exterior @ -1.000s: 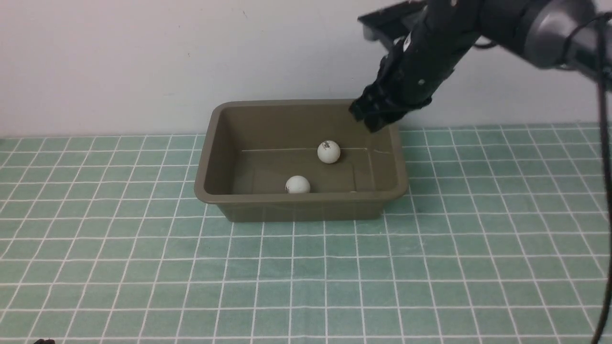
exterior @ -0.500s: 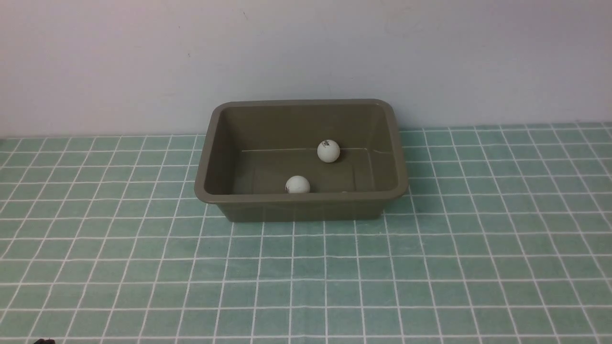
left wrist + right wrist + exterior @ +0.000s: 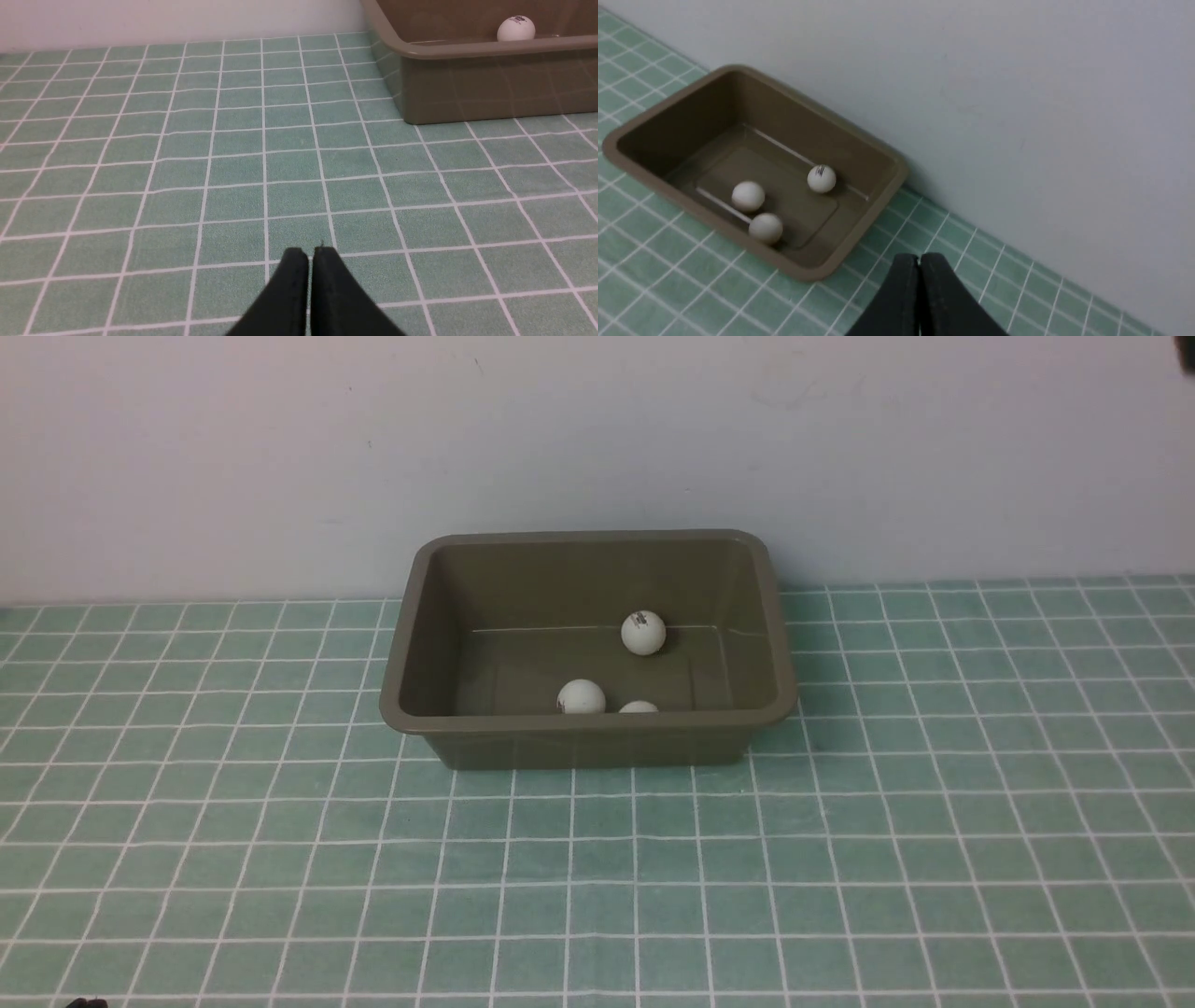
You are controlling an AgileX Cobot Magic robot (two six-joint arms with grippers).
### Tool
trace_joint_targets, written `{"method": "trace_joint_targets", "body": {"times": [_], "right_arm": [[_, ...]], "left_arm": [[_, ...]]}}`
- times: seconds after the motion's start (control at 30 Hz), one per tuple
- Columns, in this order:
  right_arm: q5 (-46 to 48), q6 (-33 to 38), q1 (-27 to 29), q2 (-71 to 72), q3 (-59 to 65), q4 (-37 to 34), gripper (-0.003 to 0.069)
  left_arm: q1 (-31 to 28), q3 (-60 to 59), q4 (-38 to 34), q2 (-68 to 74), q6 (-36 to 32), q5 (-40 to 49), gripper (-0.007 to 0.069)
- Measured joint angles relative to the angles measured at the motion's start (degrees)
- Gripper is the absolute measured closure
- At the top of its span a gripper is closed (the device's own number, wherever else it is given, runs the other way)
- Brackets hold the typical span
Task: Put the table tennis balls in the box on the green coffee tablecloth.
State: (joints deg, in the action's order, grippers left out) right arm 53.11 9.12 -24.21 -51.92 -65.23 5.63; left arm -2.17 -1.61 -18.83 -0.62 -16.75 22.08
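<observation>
Three balls (image 3: 765, 227) lie in my box (image 3: 644, 161): light, smooth, prone to roll, best pinched across the middle; both jaws together, empty

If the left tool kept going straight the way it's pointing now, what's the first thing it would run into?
Probably just the green coffee tablecloth. The left tool, shut and empty, points low across bare cloth, and the box sits off to one side of that line, though depth is hard to judge from the wrist view.
</observation>
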Motion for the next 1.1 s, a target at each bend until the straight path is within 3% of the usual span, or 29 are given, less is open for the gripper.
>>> {"method": "trace_joint_targets", "body": {"times": [0.2, 0.33, 0.6, 1.0, 1.1], "right_arm": [[-4.6, -5.4, 0.0, 13.5, 21.7, -0.1, 0.0675], [-6.9, -8.0, 0.0, 21.7, 29.6, -0.1, 0.0675], [-8.1, -8.2, 0.0, 30.4, 31.1, -0.1, 0.0675], [-8.2, -8.2, 0.1, 31.0, 31.1, -0.1, 0.0675], [-8.3, -8.0, 4.0, 31.0, 31.1, -0.1, 0.0675]], "left_arm": [[0.0, 0.0, 0.0, 0.0, 0.0, 0.0, 0.0629], [0.0, 0.0, 0.0, 0.0, 0.0, 0.0, 0.0629], [0.0, 0.0, 0.0, 0.0, 0.0, 0.0, 0.0629], [0.0, 0.0, 0.0, 0.0, 0.0, 0.0, 0.0629], [0.0, 0.0, 0.0, 0.0, 0.0, 0.0, 0.0629]]}}
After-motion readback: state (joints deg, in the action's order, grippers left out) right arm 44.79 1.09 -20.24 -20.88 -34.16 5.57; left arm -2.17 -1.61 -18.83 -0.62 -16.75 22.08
